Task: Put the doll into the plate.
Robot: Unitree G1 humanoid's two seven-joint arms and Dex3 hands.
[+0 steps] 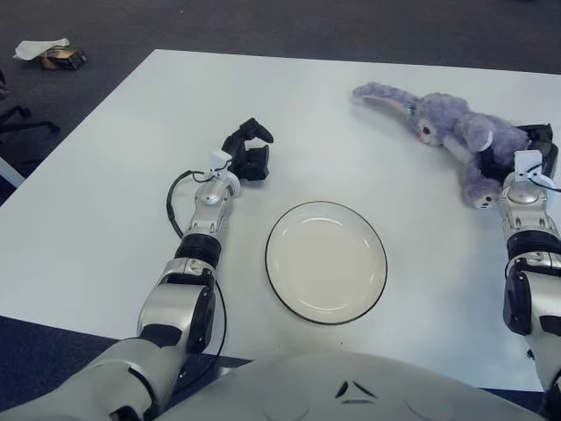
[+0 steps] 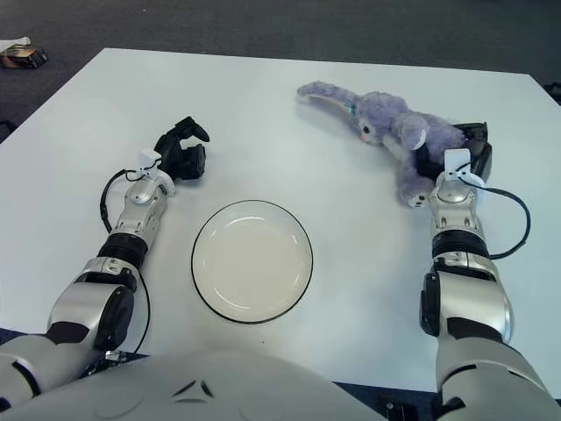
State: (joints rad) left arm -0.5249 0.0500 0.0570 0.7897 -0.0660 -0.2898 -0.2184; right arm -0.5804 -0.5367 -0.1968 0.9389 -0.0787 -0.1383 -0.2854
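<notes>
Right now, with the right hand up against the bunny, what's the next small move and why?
Probably close the right hand on the purple doll's body. The hand sits at its lower body, but a firm grasp isn't visible, and the plate holds nothing. The left hand shows left of the plate, curled, holding nothing.

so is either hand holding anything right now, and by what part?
Right hand is at the doll's lower body; whether its grip has closed cannot be told. Left hand holds nothing, fingers curled, left of the plate.
</notes>
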